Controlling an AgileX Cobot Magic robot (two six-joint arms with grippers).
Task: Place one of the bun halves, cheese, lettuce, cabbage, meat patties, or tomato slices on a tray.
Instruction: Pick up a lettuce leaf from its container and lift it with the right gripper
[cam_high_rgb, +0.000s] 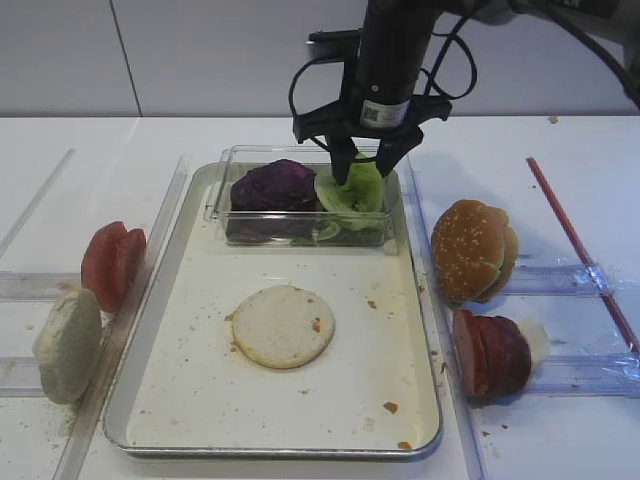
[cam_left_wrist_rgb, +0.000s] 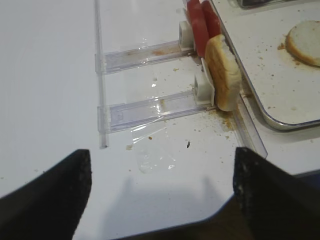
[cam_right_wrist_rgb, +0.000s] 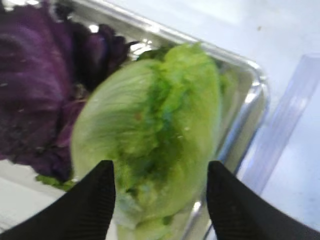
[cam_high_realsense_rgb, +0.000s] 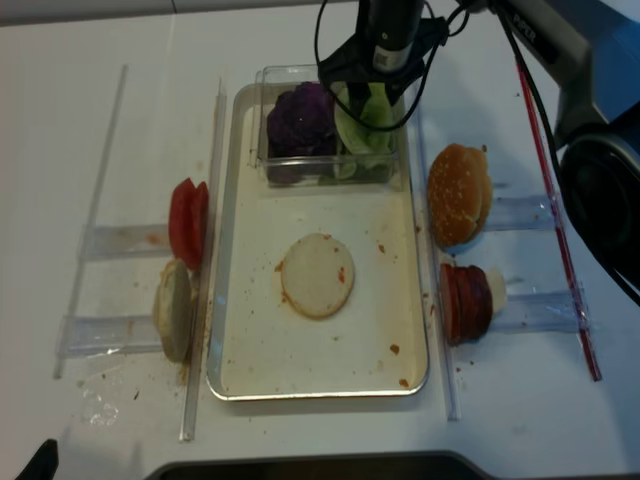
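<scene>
The right gripper (cam_high_rgb: 366, 160) hangs over the clear container (cam_high_rgb: 222, 195) at the far end of the tray (cam_high_rgb: 190, 330), its jaws spread wide to either side of the lettuce (cam_high_rgb: 355, 190). In the right wrist view the two dark fingertips (cam_right_wrist_rgb: 90, 200) flank the lower end of the lettuce (cam_right_wrist_rgb: 155, 135), each close against the leaf's edge; whether they actually press on it or only bracket it cannot be told, and the leaf sits in the container. Just to the left of the jaws, in the same container, lies the purple cabbage (cam_high_rgb: 275, 185), touching the lettuce.

Nearer the camera than the jaws, well apart from them, a bun half (cam_high_rgb: 284, 326) lies flat, cut face up, in the middle of the tray among scattered crumbs. Off to the right of the jaws, on the worktop (cam_high_rgb: 80, 150) beside the tray, a sesame bun top (cam_high_rgb: 472, 250) stands on edge in a clear rack, with meat patties (cam_high_rgb: 492, 353) on edge in the rack in front of it. Off to the left, tomato slices (cam_high_rgb: 112, 263) and another pale bun half (cam_high_rgb: 67, 345) stand on edge in their own racks against the tray's rim.

The left gripper (cam_left_wrist_rgb: 162, 195) is held well above bare worktop, its jaws wide apart with nothing between them; the tomato slices (cam_left_wrist_rgb: 202, 25) and the pale bun half (cam_left_wrist_rgb: 222, 72) lie ahead of it.
</scene>
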